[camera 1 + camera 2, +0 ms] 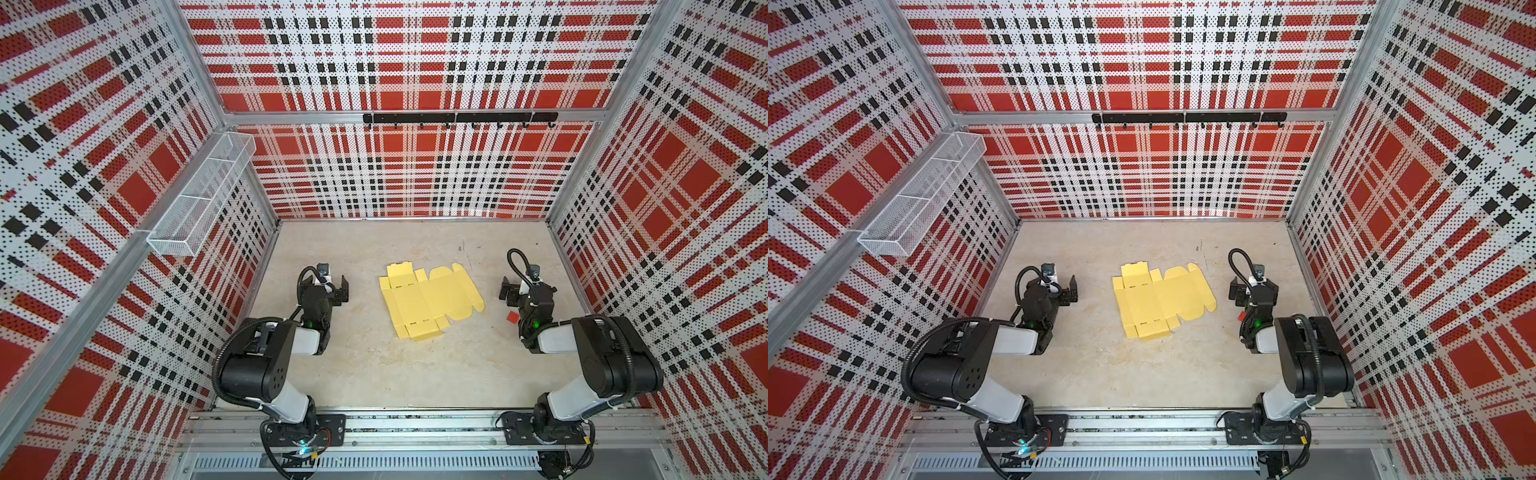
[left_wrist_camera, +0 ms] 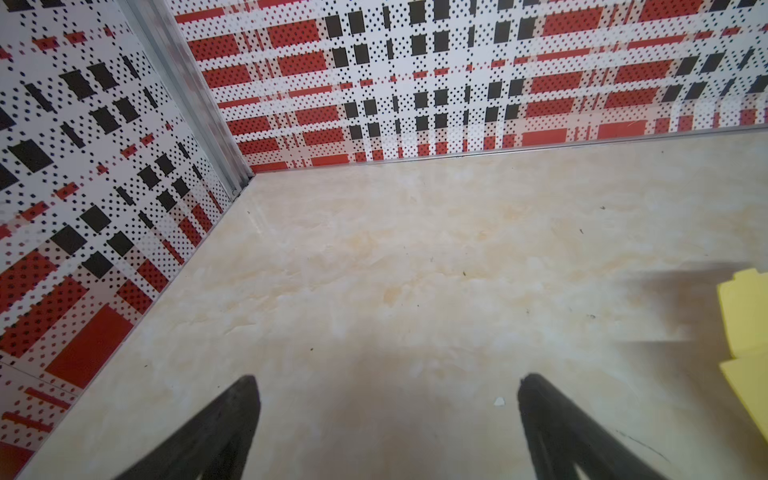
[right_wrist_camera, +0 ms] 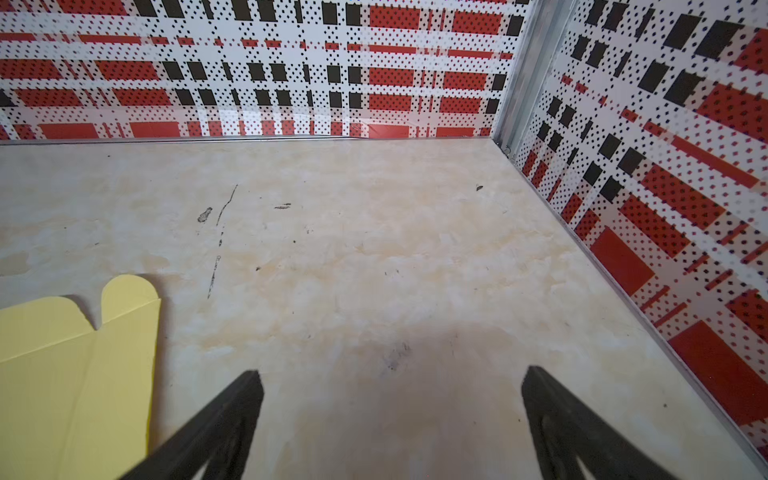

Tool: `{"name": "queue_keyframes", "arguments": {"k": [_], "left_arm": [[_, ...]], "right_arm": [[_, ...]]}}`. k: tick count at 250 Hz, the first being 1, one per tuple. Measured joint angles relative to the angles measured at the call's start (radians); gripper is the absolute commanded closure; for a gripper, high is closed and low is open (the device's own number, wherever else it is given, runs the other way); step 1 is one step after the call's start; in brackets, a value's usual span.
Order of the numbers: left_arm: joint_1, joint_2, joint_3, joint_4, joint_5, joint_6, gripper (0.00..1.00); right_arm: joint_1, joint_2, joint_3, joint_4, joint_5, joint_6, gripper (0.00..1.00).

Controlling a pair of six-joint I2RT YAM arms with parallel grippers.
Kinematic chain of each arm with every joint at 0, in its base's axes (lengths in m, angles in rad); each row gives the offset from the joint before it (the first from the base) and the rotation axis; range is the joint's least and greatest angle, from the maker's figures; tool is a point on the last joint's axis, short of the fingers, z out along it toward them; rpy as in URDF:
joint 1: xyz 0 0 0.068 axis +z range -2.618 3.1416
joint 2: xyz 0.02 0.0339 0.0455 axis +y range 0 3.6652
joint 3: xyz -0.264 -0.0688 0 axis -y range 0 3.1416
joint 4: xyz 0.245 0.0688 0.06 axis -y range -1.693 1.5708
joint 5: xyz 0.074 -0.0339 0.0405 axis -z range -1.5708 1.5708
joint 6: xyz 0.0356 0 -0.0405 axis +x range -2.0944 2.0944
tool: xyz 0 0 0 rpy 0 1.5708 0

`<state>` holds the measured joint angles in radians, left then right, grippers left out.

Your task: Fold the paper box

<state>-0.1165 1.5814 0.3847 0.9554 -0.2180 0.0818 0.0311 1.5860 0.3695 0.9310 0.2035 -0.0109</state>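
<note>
Standing here, I see a white mesh basket (image 1: 199,195) hung on the side wall, up above and behind the left claw (image 1: 344,289). That claw hangs low over the pale table (image 1: 374,374), and in both top views (image 1: 1073,289) its 2 black jaws stand wide apart with nothing between them. Its own wrist camera confirms this up close: the left claw (image 2: 388,379) shows 2 spread fingers (image 2: 232,415) with only bare tabletop in the gap. To that claw's inner side, well apart from it, lies the paper box (image 1: 430,297), a pale yellow die-cut sheet spread out unfolded on the table, roughly midway between the 2 claws. Both top views (image 1: 1163,297) show the whole sheet with its flaps, tabs and slots. The left wrist view catches only a yellow edge of it (image 2: 744,324) at the frame's side. The right wrist view gives a closer look at another part (image 3: 70,374): a rounded tab, a notch and a flat panel, lying beside the near finger (image 3: 224,419) without touching it. The right claw (image 1: 505,293) faces the sheet from the other side, near it but clear of it. Its jaws are also spread wide and empty, as seen from above (image 1: 1234,291) and from its wrist (image 3: 392,372). Just behind that claw, close beside its arm, sits a tiny red square piece (image 1: 513,317). Only the top views show it, and in a top view (image 1: 1241,316) the arm partly covers it.
</note>
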Motion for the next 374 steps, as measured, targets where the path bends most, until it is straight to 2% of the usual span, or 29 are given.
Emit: {"name": "queue_keyframes", "arguments": {"k": [70, 120, 193, 305, 331, 374], "left_arm": [[0.0, 0.0, 0.0, 0.0, 0.0, 0.0, 0.01], [0.0, 0.0, 0.0, 0.0, 0.0, 0.0, 0.01], [0.0, 0.0, 0.0, 0.0, 0.0, 0.0, 0.01], [0.0, -0.002, 0.0, -0.005, -0.001, 0.0, 0.01], [-0.001, -0.043, 0.041, -0.14, -0.001, 0.002, 0.01], [-0.013, -0.113, 0.309, -0.475, -0.008, 0.003, 0.01]], "right_arm": [[0.01, 0.0, 0.0, -0.005, -0.003, -0.009, 0.0], [0.03, 0.0, -0.038, 0.069, -0.093, -0.058, 0.0], [0.021, 0.0, 0.006, 0.011, -0.008, -0.023, 0.0], [0.019, -0.008, 0.005, -0.01, -0.017, -0.026, 0.0], [0.031, -0.064, 0.005, -0.064, -0.019, -0.037, 0.0], [0.069, -0.169, 0.121, -0.273, -0.028, -0.071, 0.0]]}}
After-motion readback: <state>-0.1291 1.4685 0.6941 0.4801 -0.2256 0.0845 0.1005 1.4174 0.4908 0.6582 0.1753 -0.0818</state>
